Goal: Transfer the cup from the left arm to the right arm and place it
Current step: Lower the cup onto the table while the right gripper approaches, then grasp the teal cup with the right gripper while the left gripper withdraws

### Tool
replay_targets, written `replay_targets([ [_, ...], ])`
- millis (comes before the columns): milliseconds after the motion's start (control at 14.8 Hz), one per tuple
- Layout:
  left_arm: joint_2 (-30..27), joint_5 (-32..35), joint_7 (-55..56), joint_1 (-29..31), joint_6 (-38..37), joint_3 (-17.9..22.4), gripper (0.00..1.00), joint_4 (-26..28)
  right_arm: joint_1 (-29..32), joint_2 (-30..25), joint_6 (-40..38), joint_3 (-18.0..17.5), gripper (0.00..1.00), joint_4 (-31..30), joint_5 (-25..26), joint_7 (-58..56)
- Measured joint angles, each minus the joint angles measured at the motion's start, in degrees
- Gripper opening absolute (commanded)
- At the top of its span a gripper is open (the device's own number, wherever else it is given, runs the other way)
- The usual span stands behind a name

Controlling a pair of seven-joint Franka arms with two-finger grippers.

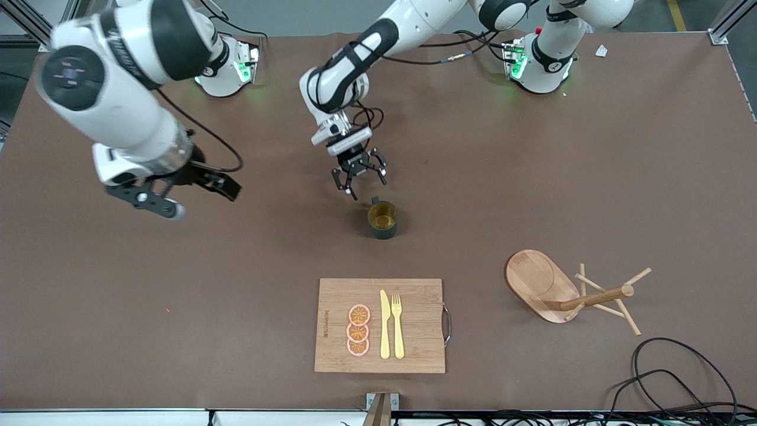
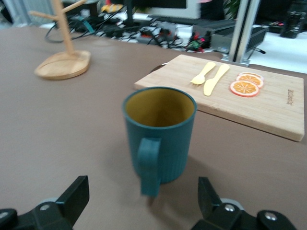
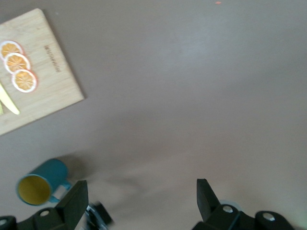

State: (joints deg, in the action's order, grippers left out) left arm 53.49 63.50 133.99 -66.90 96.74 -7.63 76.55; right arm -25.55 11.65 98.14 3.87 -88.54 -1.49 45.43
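The dark teal cup (image 1: 382, 219) with a mustard-yellow inside stands upright on the brown table, near the middle. My left gripper (image 1: 361, 174) is open and empty, low over the table just beside the cup, on the side toward the arms' bases. In the left wrist view the cup (image 2: 160, 134) stands right ahead of the gripper (image 2: 142, 199), its handle (image 2: 149, 165) pointing toward the gap between the spread fingers (image 2: 76, 196). My right gripper (image 1: 195, 198) is open and empty, up over bare table toward the right arm's end. Its wrist view (image 3: 141, 199) shows the cup (image 3: 41, 184) off to one side.
A wooden cutting board (image 1: 414, 296) with orange slices, a yellow knife and a fork lies nearer the front camera than the cup. A wooden peg stand (image 1: 568, 290) is toward the left arm's end. Black cables (image 1: 680, 378) lie at the front edge.
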Motion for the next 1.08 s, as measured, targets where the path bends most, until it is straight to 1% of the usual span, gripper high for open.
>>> replay_targets([
  [135, -3.95, -4.84, -0.13, -0.02, -1.89, -1.23, 1.0, 1.02, -1.42, 1.3, 2.22, 0.02, 1.0, 0.02, -0.48, 3.54],
  [203, -6.37, -6.87, -0.23, 0.07, -2.15, -1.29, 1.0, 2.72, -1.8, 1.86, 3.13, 0.03, 1.0, 0.02, -0.75, 4.64],
  [406, -14.75, -11.33, -0.97, 1.65, -0.96, -1.33, 1.0, 11.45, -2.9, 3.37, 5.78, 0.04, 1.0, 0.05, -1.02, 7.97],
  [542, -21.23, -14.86, -3.91, 4.56, 1.54, -1.34, 1.0, 17.77, -3.59, 4.23, 6.53, 0.04, 1.0, 0.13, -1.04, 9.67],
  [610, -24.49, -17.19, -7.01, 6.69, 2.42, -1.33, 1.0, 20.07, -3.82, 4.58, 6.67, 0.04, 1.0, 0.16, -1.04, 10.18],
  [745, -30.22, -21.91, -15.76, 12.2, 3.11, -1.28, 1.0, 22.49, -4.0, 5.13, 6.85, 0.05, 1.0, 0.34, -1.08, 10.55],
  [880, -34.4, -26.25, -26.62, 19.29, 3.58, -1.24, 1.0, 23.1, -4.11, 5.38, 7.49, 0.07, 1.0, 0.43, -1.26, 11.48],
  [1084, -37.96, -32.41, -43.18, 30.74, 5.15, -1.16, 1.0, 22.57, -5.31, 5.74, 7.75, 0.07, 1.0, 0.45, -1.99, 13.68],
])
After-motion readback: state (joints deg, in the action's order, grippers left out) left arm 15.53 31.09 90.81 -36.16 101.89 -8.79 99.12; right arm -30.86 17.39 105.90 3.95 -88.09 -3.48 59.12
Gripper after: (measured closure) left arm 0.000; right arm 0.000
